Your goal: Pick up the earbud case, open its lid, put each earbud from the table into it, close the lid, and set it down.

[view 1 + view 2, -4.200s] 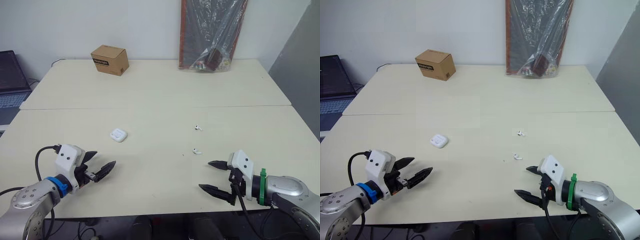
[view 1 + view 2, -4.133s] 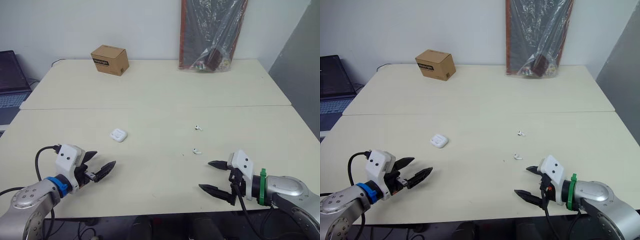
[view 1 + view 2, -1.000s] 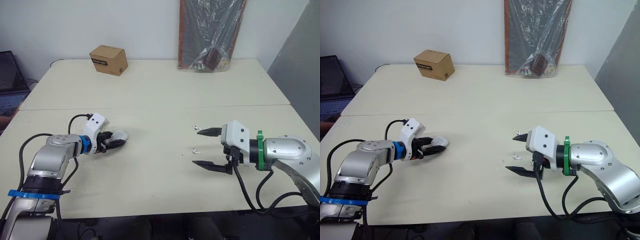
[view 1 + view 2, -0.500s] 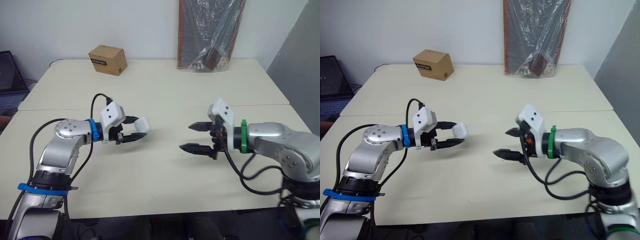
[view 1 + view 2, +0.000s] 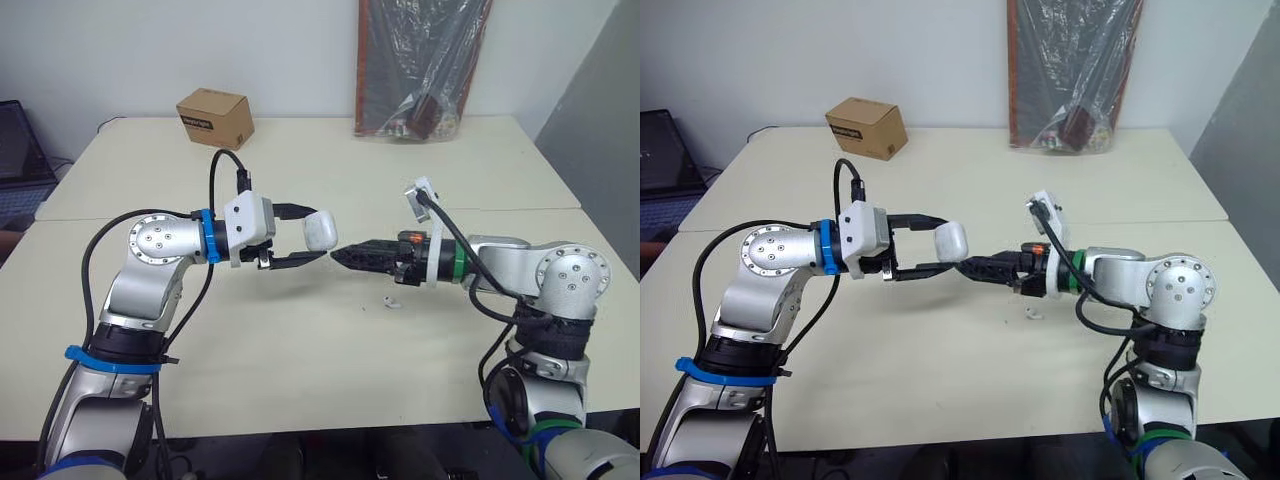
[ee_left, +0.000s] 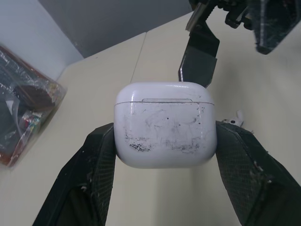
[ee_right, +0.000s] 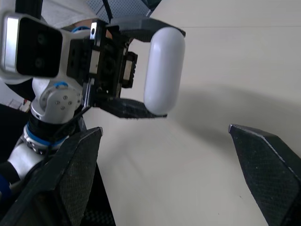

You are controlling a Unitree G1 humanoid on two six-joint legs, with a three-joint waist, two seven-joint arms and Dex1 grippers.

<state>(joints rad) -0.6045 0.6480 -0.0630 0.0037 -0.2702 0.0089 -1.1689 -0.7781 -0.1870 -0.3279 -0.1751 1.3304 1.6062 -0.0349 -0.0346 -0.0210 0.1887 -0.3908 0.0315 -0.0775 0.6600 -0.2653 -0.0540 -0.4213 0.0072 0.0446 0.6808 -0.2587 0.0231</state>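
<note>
- Above the middle of the surface (image 5: 300, 370), the left hand (image 5: 316, 234) grips the earbud case (image 6: 164, 129) by its two sides. The case is lifted clear, with its lid shut.
- The right hand (image 5: 347, 255) hangs just beside the case. Its fingers are spread wide and point at the case without touching it.
- The grip is a pinch on smooth, rounded sides. A hard or off-centre push on the lid could twist the case out of the fingers and drop it.
- The left fingers look to sit below the lid line, so the lid seems free to swing. If the case slid down in the grip, they would likely clamp the lid closed.
- One earbud (image 5: 392, 302) lies on the surface under the right hand. A dip of that hand or its cable could sweep the earbud away. I cannot make out the second earbud.
- There is open room on all sides of the two hands.
- The cardboard box (image 5: 214, 118) and the plastic bag (image 5: 420, 70) stand at the far edge, well apart from the work.
- The near edge is the one to mind, because a dropped case or a nudged earbud could roll off it.
</note>
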